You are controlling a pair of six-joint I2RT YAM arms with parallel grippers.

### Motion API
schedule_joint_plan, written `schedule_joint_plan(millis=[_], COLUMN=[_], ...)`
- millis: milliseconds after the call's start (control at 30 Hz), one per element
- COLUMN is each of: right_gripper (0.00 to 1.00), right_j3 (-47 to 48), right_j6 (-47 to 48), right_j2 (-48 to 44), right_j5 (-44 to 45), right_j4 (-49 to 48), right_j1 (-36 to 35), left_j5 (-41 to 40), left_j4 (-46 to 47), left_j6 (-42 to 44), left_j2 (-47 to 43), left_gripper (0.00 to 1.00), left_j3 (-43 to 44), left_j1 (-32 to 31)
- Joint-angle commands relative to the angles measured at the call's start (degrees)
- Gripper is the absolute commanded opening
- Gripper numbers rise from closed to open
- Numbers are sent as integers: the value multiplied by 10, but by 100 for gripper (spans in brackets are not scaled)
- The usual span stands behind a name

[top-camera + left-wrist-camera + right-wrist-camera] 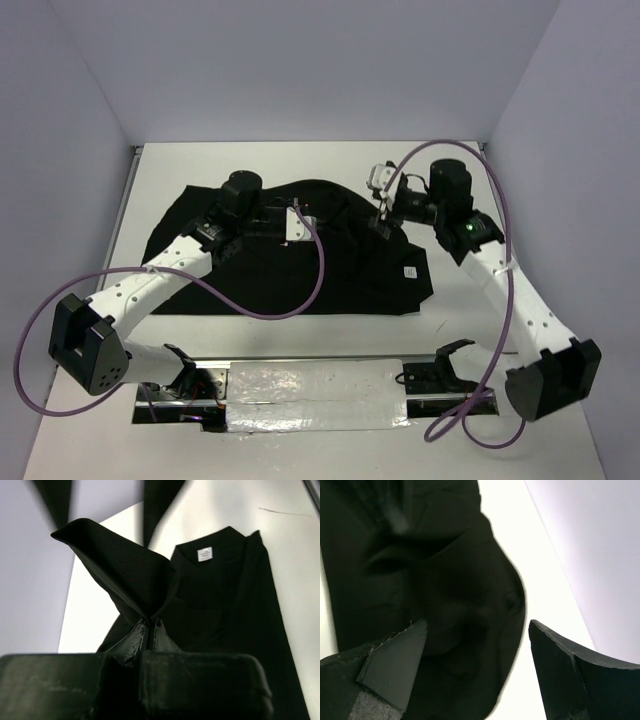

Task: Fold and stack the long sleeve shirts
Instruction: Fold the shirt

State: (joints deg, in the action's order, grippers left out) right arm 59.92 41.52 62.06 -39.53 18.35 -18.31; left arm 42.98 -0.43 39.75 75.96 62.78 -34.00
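The black long sleeve shirt (300, 265) lies spread across the middle of the white table, with its small white tag (409, 271) near its right edge. My left gripper (298, 226) is over the shirt's upper middle. In the left wrist view it (150, 626) is shut on a fold of the black fabric (125, 575) and lifts it into a peak; the tag (205, 554) shows beyond. My right gripper (384, 220) hovers over the shirt's upper right edge. In the right wrist view it (477, 652) is open and empty, with a rounded edge of the shirt (470, 580) below it.
A shiny foil-covered plate (315, 392) lies at the near edge between the arm bases. Purple cables (270, 305) loop over the shirt and beside the right arm. Pale walls enclose the table (300, 160) on three sides.
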Motion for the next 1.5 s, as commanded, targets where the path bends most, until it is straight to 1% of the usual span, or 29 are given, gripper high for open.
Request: schedule_joint_plan(millis=[0, 133, 233, 400, 467, 500, 533, 600, 633, 667, 700, 767, 800, 833, 867, 900, 933, 967, 1000, 1033, 1100, 1267, 1367, 1433, 1467], right_gripper=[88, 88, 87, 84, 82, 79, 75, 62, 48, 41, 29, 19, 6, 0, 0, 0, 0, 0, 0, 0, 0, 0, 0, 0, 0], right_j3=[80, 129, 160, 187, 180, 175, 174, 179, 181, 182, 180, 174, 166, 159, 150, 126, 112, 85, 77, 72, 85, 96, 89, 84, 83], right_j6=[78, 98, 112, 135, 125, 112, 103, 82, 73, 67, 51, 31, 10, -3, -20, -42, -59, -77, -94, -114, -117, -144, -153, -159, -160], right_j2=[54, 91, 112, 140, 143, 145, 150, 156, 159, 157, 155, 137, 129, 111, 100, 88, 66, 55, 42, 39, 46, 58, 58, 57, 58], right_j5=[-56, -111, -134, -148, -146, -144, -139, -127, -127, -129, -124, -98, -86, -72, -53, -21, -2, 22, 73, 96, 145, 208, 221, 227, 231], right_j4=[52, 90, 128, 189, 174, 155, 144, 128, 123, 115, 108, 85, 74, 62, 16, -9, -71, -104, -134, -166, -165, -175, -183, -212, -212], right_j1=[14, 14, 15, 2, -11, -23, -30, -39, -41, -41, -41, -41, -41, -40, -38, -36, -33, -27, -23, -20, -18, -19, -19, -19, -19], left_j5=[51, 42, 37, 27, 31, 32, 31, 30, 26, 24, 21, 10, 3, -7, -33, -50, -64, -92, -106, -118, -129, -141, -142, -135, -130], left_j4=[-34, -35, -26, -3, -5, -4, -2, 0, 0, -1, 0, -1, 22, 33, 50, 88, 106, 122, 153, 167, 181, 207, 217, 210, 206], left_j6=[35, 40, 39, 28, 28, 26, 25, 24, 28, 29, 31, 31, 30, 31, 30, 24, 24, 28, 39, 45, 66, 129, 145, 160, 179], left_j2=[-16, -16, -13, -12, -11, -10, -9, -10, -11, -11, -13, -14, -14, -13, -12, -6, 0, 10, 16, 21, 34, 52, 70, 77, 80], left_gripper=[0, 0, 0, 0, 0, 0, 0, 0, 0, 0, 0, 0, 0, 0, 0, 0, 0, 0, 0, 0, 0, 0, 0, 0, 0], left_j3=[27, 26, 26, 21, 20, 20, 20, 20, 21, 22, 23, 26, 30, 30, 31, 33, 36, 38, 44, 46, 58, 72, 96, 103, 103], left_j1=[2, 2, 2, 2, 2, 2, 2, 2, 2, 2, 2, 2, 3, 3, 4, 4, 4, 5, 7, 8, 14, 24, 38, 41, 44])
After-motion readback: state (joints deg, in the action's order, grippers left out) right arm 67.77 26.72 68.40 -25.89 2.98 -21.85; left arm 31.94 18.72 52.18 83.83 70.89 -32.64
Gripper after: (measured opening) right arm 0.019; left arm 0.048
